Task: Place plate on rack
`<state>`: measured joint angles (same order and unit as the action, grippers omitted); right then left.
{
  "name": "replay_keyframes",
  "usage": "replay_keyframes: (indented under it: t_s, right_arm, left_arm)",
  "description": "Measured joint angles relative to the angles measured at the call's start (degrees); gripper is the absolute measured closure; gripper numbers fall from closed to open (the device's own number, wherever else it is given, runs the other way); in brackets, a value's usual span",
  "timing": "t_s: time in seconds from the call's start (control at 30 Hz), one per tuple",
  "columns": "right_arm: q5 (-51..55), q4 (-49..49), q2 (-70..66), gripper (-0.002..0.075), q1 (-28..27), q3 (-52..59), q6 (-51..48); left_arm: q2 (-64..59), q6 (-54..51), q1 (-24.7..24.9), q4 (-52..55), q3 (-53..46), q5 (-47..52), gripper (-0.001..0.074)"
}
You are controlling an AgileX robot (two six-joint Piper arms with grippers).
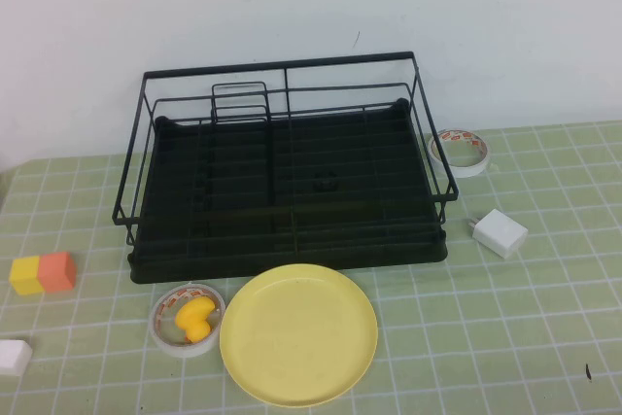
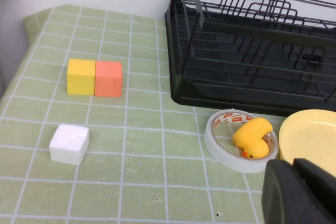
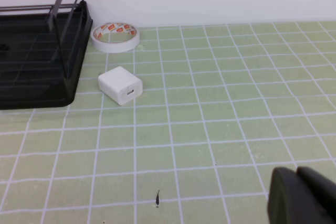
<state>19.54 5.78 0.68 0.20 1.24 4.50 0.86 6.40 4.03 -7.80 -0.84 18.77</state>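
Note:
The pale-yellow plate [image 1: 298, 333] lies flat on the green checked cloth just in front of the black wire rack [image 1: 292, 261]. The rack holds nothing. In the left wrist view the plate's edge [image 2: 310, 137] shows beside the rack [image 2: 236, 95]. My left gripper [image 2: 293, 165] is shut and empty, held high, well short of the plate. My right gripper [image 3: 296, 171] is shut and empty over bare cloth, well right of the rack's corner [image 3: 37, 90]. Neither gripper shows in the high view.
A white tape ring with a yellow duck [image 1: 188, 319] sits left of the plate. Yellow and orange blocks [image 1: 43, 272] and a white block [image 1: 14, 357] lie far left. A white charger [image 1: 499, 232] and a tape roll [image 1: 459, 151] lie right of the rack.

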Motion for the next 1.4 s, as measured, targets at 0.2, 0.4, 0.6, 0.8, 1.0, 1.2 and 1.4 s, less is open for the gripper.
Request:
replay_keyframes:
  t_s: [0.2,0.4,0.6,0.8,1.0,1.2,1.4]
  right_arm:
    - [0.00,0.00,0.00,0.0728,0.00,0.00,0.00]
    - [0.00,0.00,0.00,0.0728,0.00,0.00,0.00]
    - [0.00,0.04,0.00,0.0728,0.00,0.00,0.00]
    - [0.00,0.14,0.00,0.0728,0.00,0.00,0.00]
    - [0.00,0.27,0.00,0.0728,0.00,0.00,0.00]
    - [-1.66,0.27,0.00,0.0728,0.00,0.13,0.00]
    - [-12.13,0.40,0.00,0.0728,0.00,0.26,0.00]
  left_arm:
    - [0.00,0.00,0.00,0.00,0.00,0.00,0.0737]
    - [0.00,0.00,0.00,0.00,0.00,0.00,0.0737]
    - [0.00,0.00,0.00,0.00,0.00,0.00,0.0737]
    - [0.00,0.00,0.00,0.00,0.00,0.00,0.0737]
    - [0.00,0.00,0.00,0.00,0.00,0.00,0.0737]
    - [0.00,0.00,0.00,0.00,-0.20,-2.61,0.0737]
    - [0.00,0.00,0.00,-0.09,-0.33,-18.77,0.0737]
